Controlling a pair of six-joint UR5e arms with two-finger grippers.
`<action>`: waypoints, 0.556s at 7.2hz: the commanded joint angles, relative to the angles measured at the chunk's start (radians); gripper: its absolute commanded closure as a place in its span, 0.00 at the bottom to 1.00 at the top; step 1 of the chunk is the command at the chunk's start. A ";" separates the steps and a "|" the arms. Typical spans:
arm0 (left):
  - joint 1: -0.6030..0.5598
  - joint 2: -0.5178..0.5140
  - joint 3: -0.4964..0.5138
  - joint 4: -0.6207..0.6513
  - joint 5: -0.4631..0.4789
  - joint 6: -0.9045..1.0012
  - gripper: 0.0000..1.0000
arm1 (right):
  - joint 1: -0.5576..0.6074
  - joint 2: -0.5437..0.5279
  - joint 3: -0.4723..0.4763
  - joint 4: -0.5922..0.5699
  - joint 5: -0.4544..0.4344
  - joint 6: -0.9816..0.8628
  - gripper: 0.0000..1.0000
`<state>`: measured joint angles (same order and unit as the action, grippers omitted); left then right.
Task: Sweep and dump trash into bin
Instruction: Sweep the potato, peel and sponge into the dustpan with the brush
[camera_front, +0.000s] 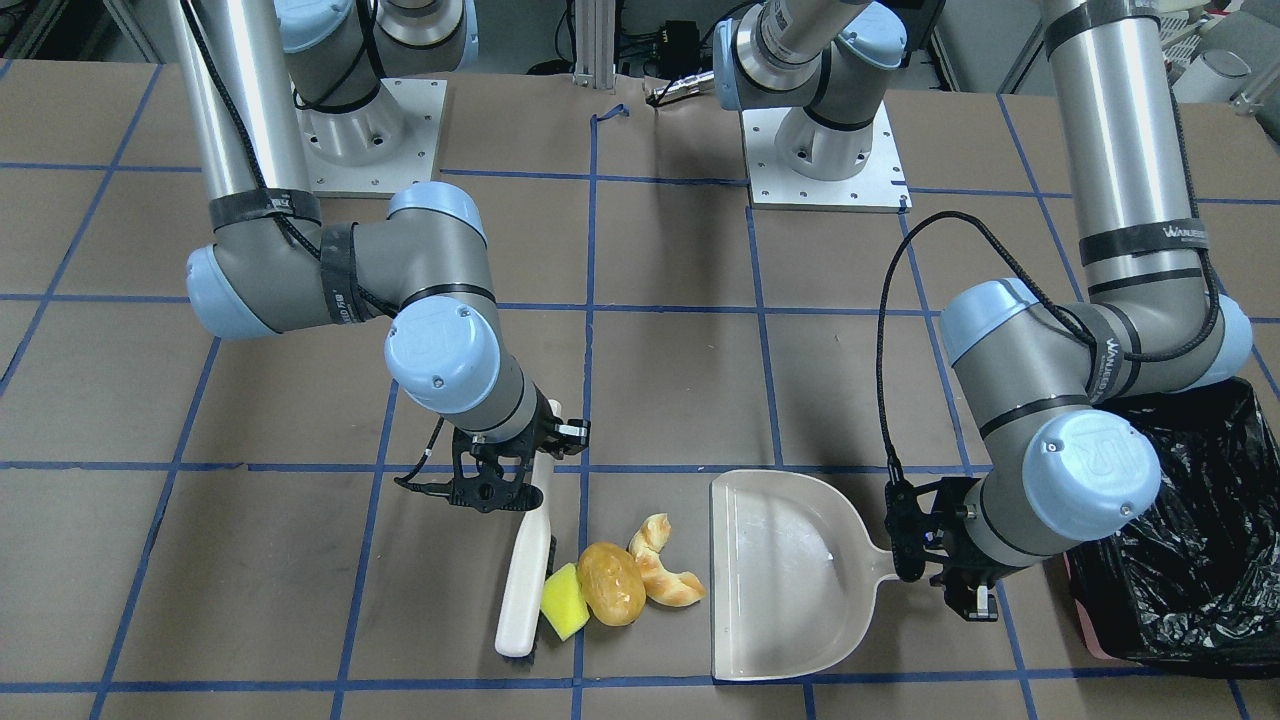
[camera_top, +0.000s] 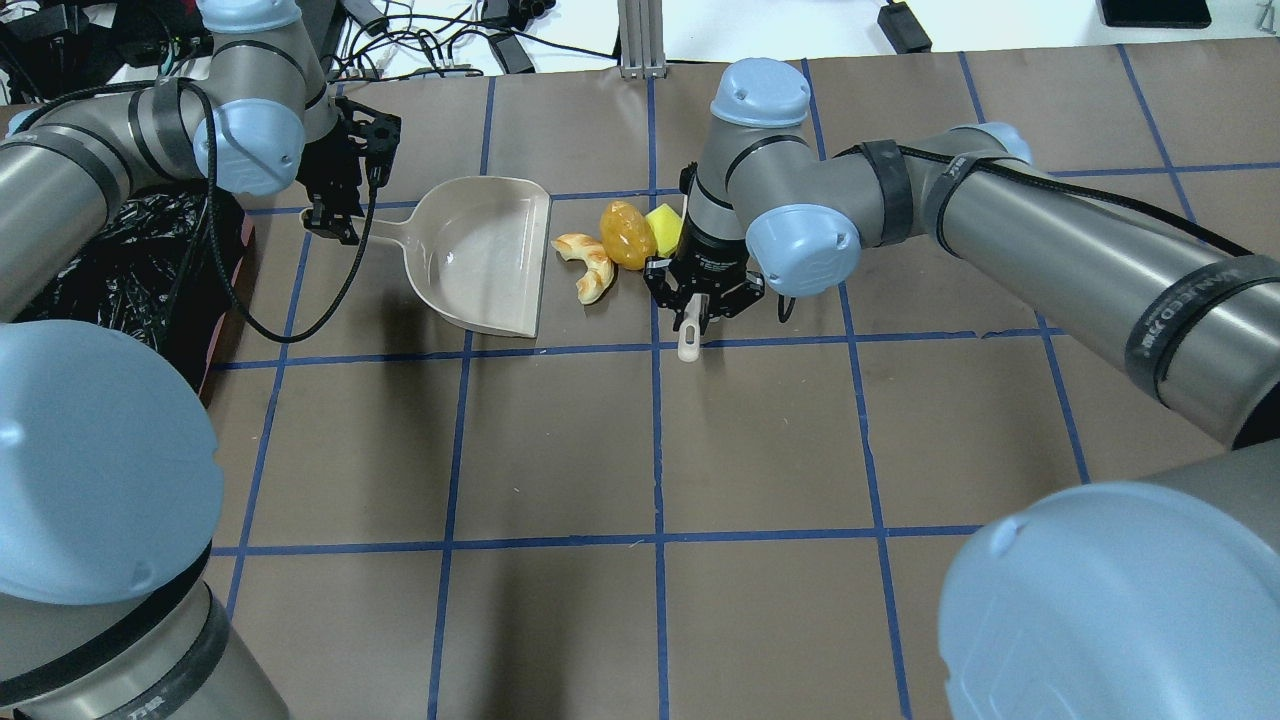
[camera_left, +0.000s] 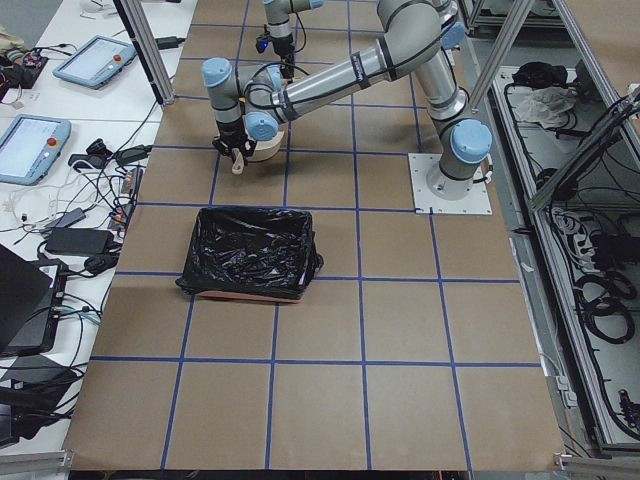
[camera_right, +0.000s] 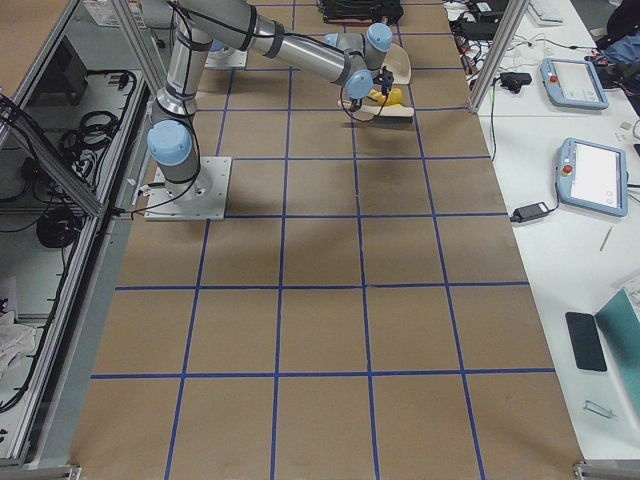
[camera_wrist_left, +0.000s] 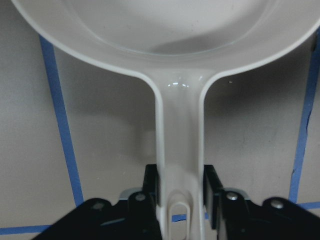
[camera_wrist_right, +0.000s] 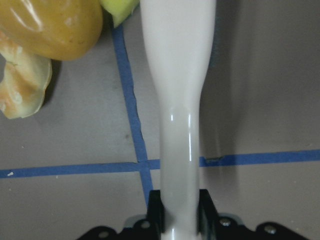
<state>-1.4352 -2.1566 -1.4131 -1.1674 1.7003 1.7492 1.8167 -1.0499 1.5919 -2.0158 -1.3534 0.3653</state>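
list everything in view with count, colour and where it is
table: 1, brown with a blue tape grid, under everything
bin: 1, black bag liner, pinkish base, at the table end on the robot's left
dustpan: 1, beige, empty, beside the bin
croissant piece: 1, pale tan, just outside the dustpan mouth
potato: 1, golden yellow-orange, next to the croissant piece
sponge: 1, yellow, next to the potato, on the side away from the dustpan
brush: 1, white handle, beside the sponge
teach pendants: 2, grey and blue, on the side desk
left gripper: 1, black, shut on the dustpan handle
right gripper: 1, black, shut on the brush handle
left arm, right arm: 2, silver-grey, light blue caps
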 joint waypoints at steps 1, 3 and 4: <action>-0.001 0.000 0.000 0.000 0.001 -0.001 0.99 | 0.055 0.056 -0.070 -0.001 0.002 0.082 1.00; -0.001 0.000 0.000 -0.002 0.001 -0.001 0.99 | 0.090 0.077 -0.101 -0.007 0.036 0.138 1.00; 0.001 0.000 -0.001 -0.002 0.001 0.001 0.99 | 0.101 0.083 -0.110 -0.015 0.045 0.155 1.00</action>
<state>-1.4356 -2.1568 -1.4130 -1.1683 1.7012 1.7487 1.9007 -0.9776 1.4962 -2.0234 -1.3217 0.4938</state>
